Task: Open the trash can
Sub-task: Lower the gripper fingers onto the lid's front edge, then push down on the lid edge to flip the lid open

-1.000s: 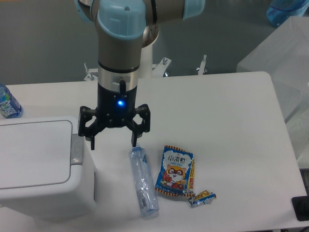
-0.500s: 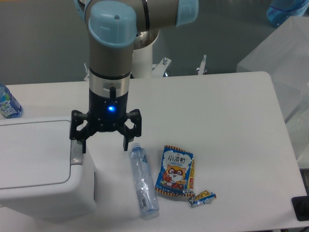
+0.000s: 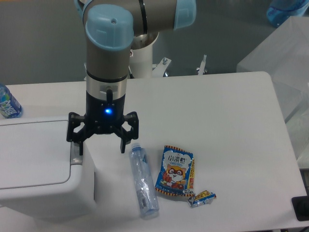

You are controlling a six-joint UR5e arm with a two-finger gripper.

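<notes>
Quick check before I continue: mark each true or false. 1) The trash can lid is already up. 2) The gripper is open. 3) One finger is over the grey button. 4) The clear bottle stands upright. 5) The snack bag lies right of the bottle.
1) False: the trash can lid lies flat, closed.
2) True: the gripper is spread wide, holding nothing.
3) True: one of the fingers is over the grey button; contact unclear.
4) False: the clear bottle lies on its side.
5) True: the snack bag lies to its right in the image.

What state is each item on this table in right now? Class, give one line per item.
Trash can: lid shut, flat.
Grey push-button: one claw finger right above it; contact unclear.
Claw: open, empty.
Clear bottle: lying on its side.
Snack packet: lying flat.
Small wrapper: crumpled, beside the packet.
Blue bottle: cut off at the picture's edge.
</notes>
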